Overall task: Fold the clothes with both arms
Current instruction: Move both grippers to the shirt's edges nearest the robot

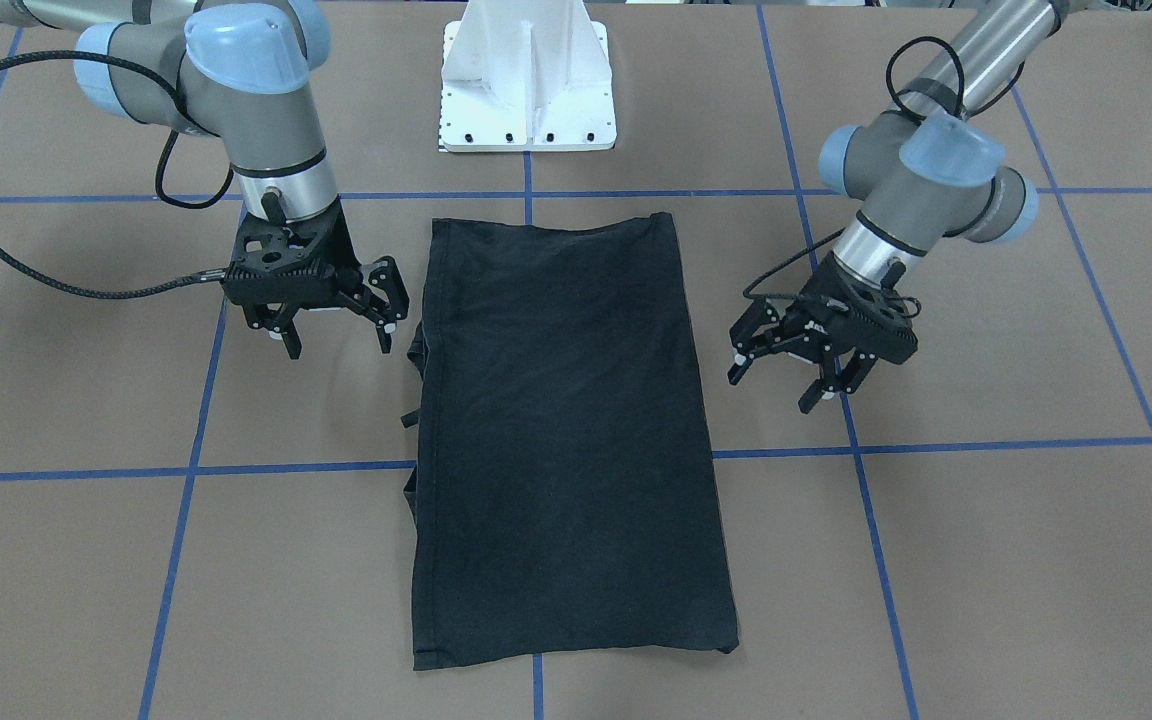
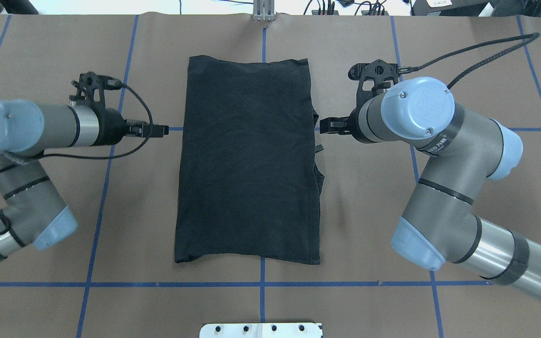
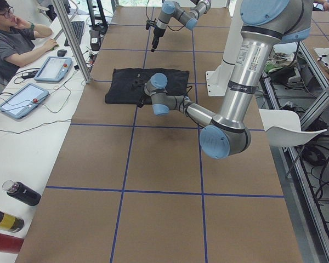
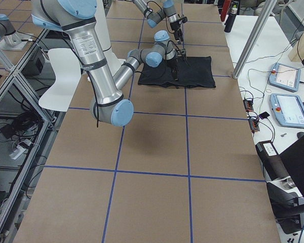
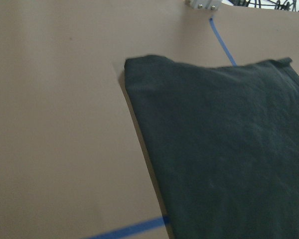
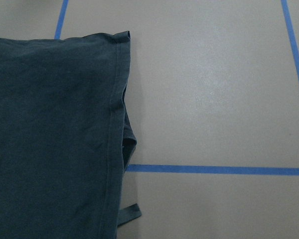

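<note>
The black T-shirt lies flat on the brown table, folded into a long rectangle, its graphic hidden. It also shows in the overhead view. A sleeve edge sticks out along the side nearest my right gripper. My left gripper is open and empty, hovering beside one long edge of the shirt; in the overhead view the left gripper points at that edge. My right gripper is open and empty beside the opposite edge, as the overhead view shows. The wrist views show the shirt and its hem with the sleeve bulge, no fingers.
The white pedestal base stands behind the shirt's near end. Blue tape lines grid the table. In the left side view an operator sits at a side bench with tablets and bottles.
</note>
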`<move>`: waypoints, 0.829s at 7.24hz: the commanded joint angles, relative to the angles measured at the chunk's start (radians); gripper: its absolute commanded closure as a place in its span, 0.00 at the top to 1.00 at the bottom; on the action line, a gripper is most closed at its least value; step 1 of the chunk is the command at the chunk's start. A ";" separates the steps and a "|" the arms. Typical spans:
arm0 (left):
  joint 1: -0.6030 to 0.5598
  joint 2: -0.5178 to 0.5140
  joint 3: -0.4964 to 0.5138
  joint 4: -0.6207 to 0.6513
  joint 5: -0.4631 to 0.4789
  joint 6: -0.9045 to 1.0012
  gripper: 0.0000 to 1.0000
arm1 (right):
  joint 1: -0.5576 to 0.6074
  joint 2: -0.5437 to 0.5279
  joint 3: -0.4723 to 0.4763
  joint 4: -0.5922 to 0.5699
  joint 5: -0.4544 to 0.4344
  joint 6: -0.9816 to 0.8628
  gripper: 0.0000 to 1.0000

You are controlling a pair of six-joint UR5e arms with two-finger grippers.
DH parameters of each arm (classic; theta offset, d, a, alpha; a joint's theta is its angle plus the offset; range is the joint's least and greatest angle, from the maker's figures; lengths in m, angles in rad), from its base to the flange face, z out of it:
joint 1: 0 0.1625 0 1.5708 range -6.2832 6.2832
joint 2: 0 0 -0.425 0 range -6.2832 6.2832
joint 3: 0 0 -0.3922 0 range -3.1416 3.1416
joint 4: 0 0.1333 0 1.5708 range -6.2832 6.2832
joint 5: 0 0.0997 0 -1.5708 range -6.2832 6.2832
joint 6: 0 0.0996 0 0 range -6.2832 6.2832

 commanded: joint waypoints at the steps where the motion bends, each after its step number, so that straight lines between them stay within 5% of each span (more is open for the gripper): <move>1: 0.179 0.111 -0.135 0.005 0.142 -0.122 1.00 | -0.040 -0.034 0.065 0.012 -0.005 0.070 1.00; 6: 0.378 0.141 -0.316 0.344 0.280 -0.182 1.00 | -0.045 -0.067 0.096 0.012 -0.007 0.071 1.00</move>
